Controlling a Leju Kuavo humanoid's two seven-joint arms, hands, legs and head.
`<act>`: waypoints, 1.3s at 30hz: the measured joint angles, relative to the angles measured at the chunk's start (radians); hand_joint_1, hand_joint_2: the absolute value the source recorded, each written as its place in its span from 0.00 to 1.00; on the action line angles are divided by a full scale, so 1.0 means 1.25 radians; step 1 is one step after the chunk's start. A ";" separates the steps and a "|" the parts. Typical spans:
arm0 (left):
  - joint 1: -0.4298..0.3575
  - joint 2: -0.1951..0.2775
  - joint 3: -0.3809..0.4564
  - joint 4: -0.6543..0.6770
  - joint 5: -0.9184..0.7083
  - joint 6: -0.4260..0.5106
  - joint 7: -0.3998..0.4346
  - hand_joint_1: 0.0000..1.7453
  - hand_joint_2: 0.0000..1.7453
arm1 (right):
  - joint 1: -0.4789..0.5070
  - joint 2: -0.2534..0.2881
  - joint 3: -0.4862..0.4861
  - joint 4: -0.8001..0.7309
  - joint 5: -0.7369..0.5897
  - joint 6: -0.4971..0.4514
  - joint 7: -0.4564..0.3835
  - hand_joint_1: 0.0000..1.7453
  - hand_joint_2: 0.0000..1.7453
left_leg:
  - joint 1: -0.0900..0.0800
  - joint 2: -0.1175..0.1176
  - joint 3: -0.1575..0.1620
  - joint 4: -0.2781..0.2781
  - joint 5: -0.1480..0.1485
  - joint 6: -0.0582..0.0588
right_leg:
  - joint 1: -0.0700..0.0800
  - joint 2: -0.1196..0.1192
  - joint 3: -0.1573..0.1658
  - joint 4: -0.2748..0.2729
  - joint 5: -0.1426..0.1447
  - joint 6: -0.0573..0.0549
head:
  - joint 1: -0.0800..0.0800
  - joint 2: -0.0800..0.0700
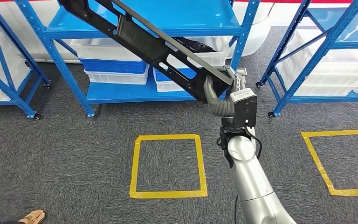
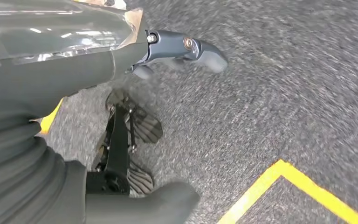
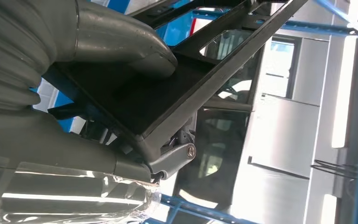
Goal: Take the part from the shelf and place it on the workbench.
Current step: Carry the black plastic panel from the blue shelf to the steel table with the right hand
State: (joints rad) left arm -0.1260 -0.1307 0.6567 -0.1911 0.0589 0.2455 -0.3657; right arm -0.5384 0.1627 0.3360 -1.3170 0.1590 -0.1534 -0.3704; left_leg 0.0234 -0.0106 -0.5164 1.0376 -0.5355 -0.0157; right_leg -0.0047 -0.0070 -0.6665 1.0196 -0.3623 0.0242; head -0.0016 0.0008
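The right hand [image 1: 220, 93] clamps only the lower end of the long black part [image 1: 140, 35], which slants toward the frame's upper left across the blue shelf [image 1: 168, 23], so it may snag there or twist loose; the left hand [image 2: 121, 60] hangs with fingers apart.

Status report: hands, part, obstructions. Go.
Right hand grips long black part at its near end, part raised across blue shelf. Left hand hangs empty over carpet. Workbench not sighted.

part [image 1: 140, 37]: matt black plastic | shelf [image 1: 140, 91]: glossy blue metal | floor [image 1: 74, 154]: rough grey carpet
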 joint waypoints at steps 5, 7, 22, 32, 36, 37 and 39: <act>-0.001 0.001 -0.001 -0.002 -0.005 -0.005 0.002 0.00 1.00 | 0.004 -0.015 -0.013 0.003 -0.008 0.000 -0.006 1.00 1.00 | -0.006 0.011 -0.055 -0.006 0.055 0.048 | -0.004 0.003 -0.048 0.080 -0.085 0.001 | 0.006 0.000; 0.000 0.003 -0.002 -0.003 -0.007 -0.006 0.003 0.00 1.00 | 0.004 -0.021 -0.016 0.005 -0.011 0.001 -0.007 1.00 1.00 | -0.006 0.012 -0.087 -0.005 0.081 0.051 | -0.005 0.003 -0.064 0.185 -0.149 0.000 | 0.008 0.000; 0.010 0.008 -0.003 -0.003 -0.014 -0.012 -0.015 0.00 1.00 | -0.008 -0.034 -0.025 0.024 -0.047 0.012 -0.027 1.00 1.00 | -0.002 0.010 -0.217 0.145 0.026 -0.002 | -0.001 0.000 0.118 -0.023 -0.099 -0.044 | -0.001 0.000; 0.009 0.009 -0.002 -0.003 -0.005 -0.003 -0.031 0.00 1.00 | -0.010 -0.042 -0.025 0.035 -0.062 0.012 -0.040 1.00 1.00 | -0.002 0.008 -0.017 -0.017 0.027 0.019 | 0.005 -0.003 0.034 -0.002 -0.035 -0.006 | -0.001 0.000; 0.011 0.005 -0.002 -0.003 -0.003 -0.001 -0.031 0.00 1.00 | -0.008 -0.046 -0.025 0.035 -0.062 0.012 -0.042 1.00 1.00 | -0.001 0.014 -0.038 -0.023 0.054 0.044 | -0.001 0.002 -0.023 0.119 -0.105 -0.003 | 0.003 0.000; 0.011 0.005 -0.002 -0.003 -0.003 -0.001 -0.031 0.00 1.00 | -0.006 -0.047 -0.025 0.035 -0.062 0.012 -0.042 1.00 1.00 | -0.001 0.015 -0.046 -0.023 0.060 0.045 | -0.004 0.002 -0.042 0.173 -0.131 -0.002 | 0.004 0.000; 0.012 0.005 -0.002 -0.003 -0.002 -0.002 -0.031 0.00 1.00 | -0.003 -0.049 -0.025 0.035 -0.062 0.012 -0.042 1.00 1.00 | -0.001 0.015 -0.059 -0.022 0.070 0.042 | -0.008 0.002 -0.050 0.224 -0.153 0.006 | 0.005 0.000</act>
State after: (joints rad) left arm -0.1105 -0.1250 0.6542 -0.1953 0.0569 0.2428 -0.4039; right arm -0.5418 0.1013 0.3044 -1.2734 0.0809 -0.1383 -0.4231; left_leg 0.0227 0.0077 -0.5901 1.0099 -0.4476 0.0374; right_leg -0.0150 -0.0039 -0.7286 1.3001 -0.5531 0.0322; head 0.0043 0.0008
